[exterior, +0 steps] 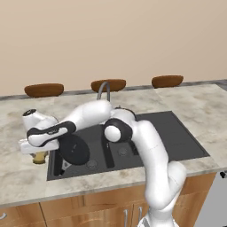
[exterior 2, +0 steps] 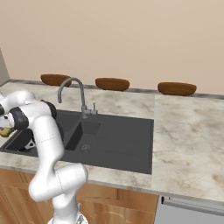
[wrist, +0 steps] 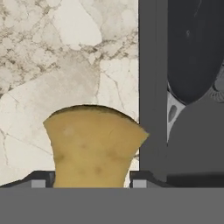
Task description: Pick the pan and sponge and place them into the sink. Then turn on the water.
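Marble surface (exterior: 17, 177) is lying under the tool (wrist: 92, 181), which is squeezing the yellow sponge (wrist: 92, 146) just left of the dark sink (exterior: 177, 133). Black pan (exterior: 74, 150) is sitting tilted inside the sink's left basin

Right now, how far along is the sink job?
Done: the pan is in the sink. In hand: the gripper holds the sponge between its fingers, over the counter beside the sink's edge. Left: drop the sponge in, then turn on the faucet.
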### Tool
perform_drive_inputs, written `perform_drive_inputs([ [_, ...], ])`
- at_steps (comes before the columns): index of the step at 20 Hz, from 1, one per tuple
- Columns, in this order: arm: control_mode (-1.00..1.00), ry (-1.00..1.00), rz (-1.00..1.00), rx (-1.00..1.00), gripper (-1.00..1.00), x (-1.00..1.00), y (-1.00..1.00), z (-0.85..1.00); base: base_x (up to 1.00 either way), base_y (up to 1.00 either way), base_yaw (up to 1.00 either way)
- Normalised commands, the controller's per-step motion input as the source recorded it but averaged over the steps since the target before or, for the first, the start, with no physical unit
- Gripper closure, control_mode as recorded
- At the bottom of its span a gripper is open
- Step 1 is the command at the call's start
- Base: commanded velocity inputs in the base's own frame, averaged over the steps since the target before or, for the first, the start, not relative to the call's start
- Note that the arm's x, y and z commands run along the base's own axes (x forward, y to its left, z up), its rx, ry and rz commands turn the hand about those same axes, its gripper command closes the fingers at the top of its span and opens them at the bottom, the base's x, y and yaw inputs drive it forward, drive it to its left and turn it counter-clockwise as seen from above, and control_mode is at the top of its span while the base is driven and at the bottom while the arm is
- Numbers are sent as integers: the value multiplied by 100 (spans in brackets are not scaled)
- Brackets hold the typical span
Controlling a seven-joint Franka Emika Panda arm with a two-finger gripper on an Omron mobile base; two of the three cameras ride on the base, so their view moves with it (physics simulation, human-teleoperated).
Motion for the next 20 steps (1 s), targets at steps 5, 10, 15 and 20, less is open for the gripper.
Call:
perform_drive_inputs([
  [5, -100, -7, 0, 3, 100, -18, -60, -40, 0, 0, 0],
  [10, -100, -6, 0, 5, 100, -25, -69, 3, 0, 0, 0],
  [15, -100, 0, 0, 0, 100, 0, -55, 49, 0, 0, 0],
  [20, -100, 0, 0, 0, 100, 26, -74, 19, 0, 0, 0],
])
